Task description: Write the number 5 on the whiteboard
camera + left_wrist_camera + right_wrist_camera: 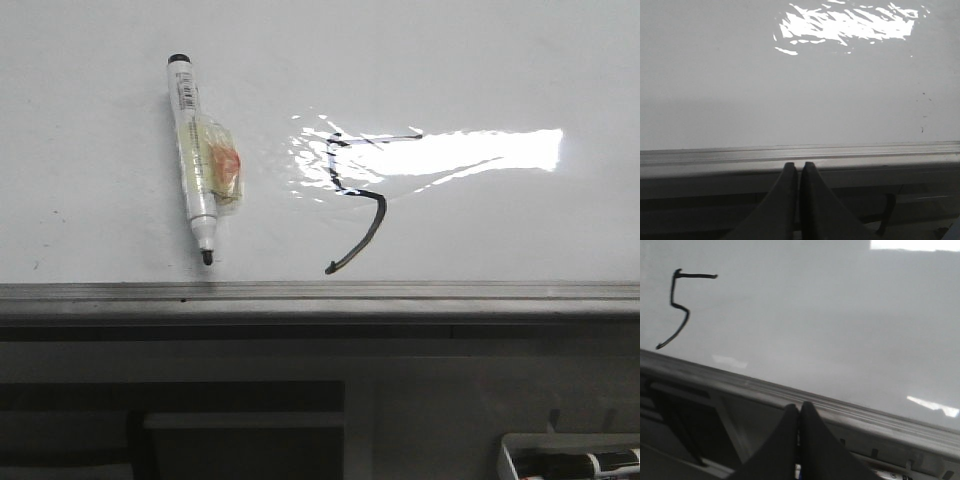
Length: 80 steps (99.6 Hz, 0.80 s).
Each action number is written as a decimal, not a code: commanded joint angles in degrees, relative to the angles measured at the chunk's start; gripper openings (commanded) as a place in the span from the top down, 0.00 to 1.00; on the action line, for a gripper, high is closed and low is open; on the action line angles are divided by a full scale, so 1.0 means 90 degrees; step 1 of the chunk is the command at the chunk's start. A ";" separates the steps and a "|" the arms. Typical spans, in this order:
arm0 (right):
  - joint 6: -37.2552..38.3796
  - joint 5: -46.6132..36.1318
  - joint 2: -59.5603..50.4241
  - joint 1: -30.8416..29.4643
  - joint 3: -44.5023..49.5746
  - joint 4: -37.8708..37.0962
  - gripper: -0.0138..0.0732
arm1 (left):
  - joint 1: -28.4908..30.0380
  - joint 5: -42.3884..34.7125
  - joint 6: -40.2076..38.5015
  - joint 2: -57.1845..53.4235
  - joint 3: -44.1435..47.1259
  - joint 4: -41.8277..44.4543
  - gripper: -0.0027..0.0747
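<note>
The number 5 (357, 200) is drawn in thin black strokes on the whiteboard (480, 60), partly under the glare. It also shows in the right wrist view (679, 307). A white marker pen (195, 160) with tape round its body lies on the board to the left of the 5, tip toward the frame, uncapped. My left gripper (799, 165) is shut and empty, held in front of the board's grey frame edge (840, 152). My right gripper (800, 406) is shut and empty, also off the board, in front of the frame (865, 412). Neither gripper shows in the front view.
The grey metal frame (320, 295) runs along the board's near edge. Below it is a grey cabinet front (450, 390). A white tray (570, 460) with markers sits at the lower right. Bright glare (470, 150) covers the board right of the 5.
</note>
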 commanded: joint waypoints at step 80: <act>-0.2272 0.0189 -0.1584 -0.2093 0.1022 0.1499 0.89 | 0.0007 -0.0414 -0.0034 -0.0171 0.0106 -0.0074 0.99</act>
